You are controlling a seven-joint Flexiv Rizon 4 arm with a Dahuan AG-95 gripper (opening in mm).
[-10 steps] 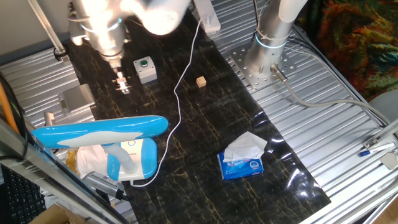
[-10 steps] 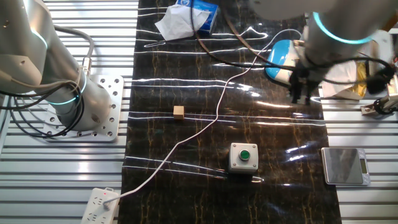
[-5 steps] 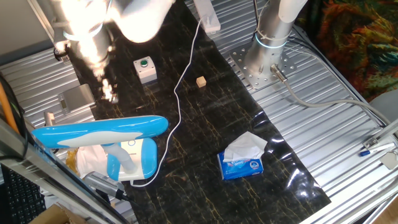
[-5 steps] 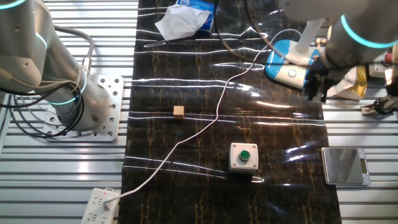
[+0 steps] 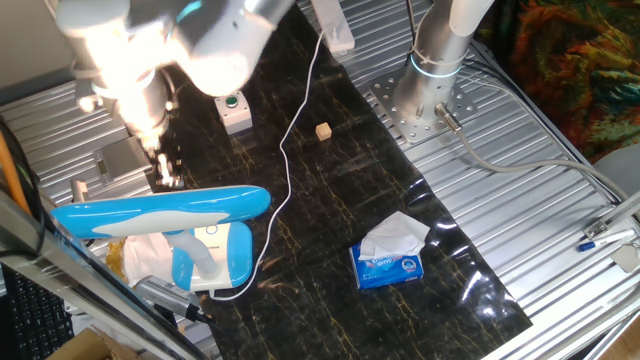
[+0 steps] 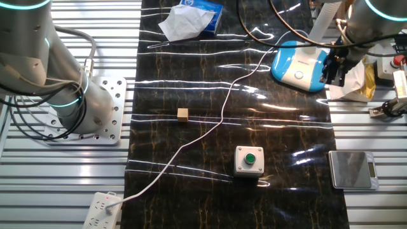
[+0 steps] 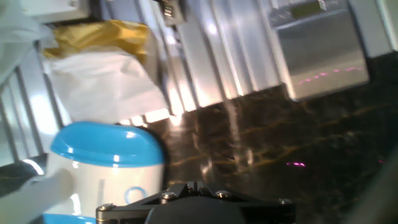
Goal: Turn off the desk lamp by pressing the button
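The desk lamp is open. Its long sky-blue head (image 5: 160, 208) is raised over its blue and white base (image 5: 212, 252) at the near left of the dark mat. The base also shows in the other fixed view (image 6: 299, 63) and in the hand view (image 7: 106, 163), where a blue ring marks the button (image 7: 133, 195). My gripper (image 5: 165, 172) hangs just beyond the lamp head, near the mat's left edge. In the other fixed view the gripper (image 6: 334, 67) is beside the base's edge. In the hand view the gripper (image 7: 194, 185) shows its fingers pressed together, empty, beside the ring.
A grey box with a green button (image 5: 233, 108) and a small wooden cube (image 5: 323, 131) sit on the mat. A blue tissue pack (image 5: 390, 262) lies near the front. A metal scale (image 5: 120, 158) is left of the gripper. The white cord (image 5: 290, 130) runs to a power strip (image 5: 335, 25).
The gripper has moved from beside the green button box a short way toward the lamp, at about the same height. The lamp and other objects have not moved.
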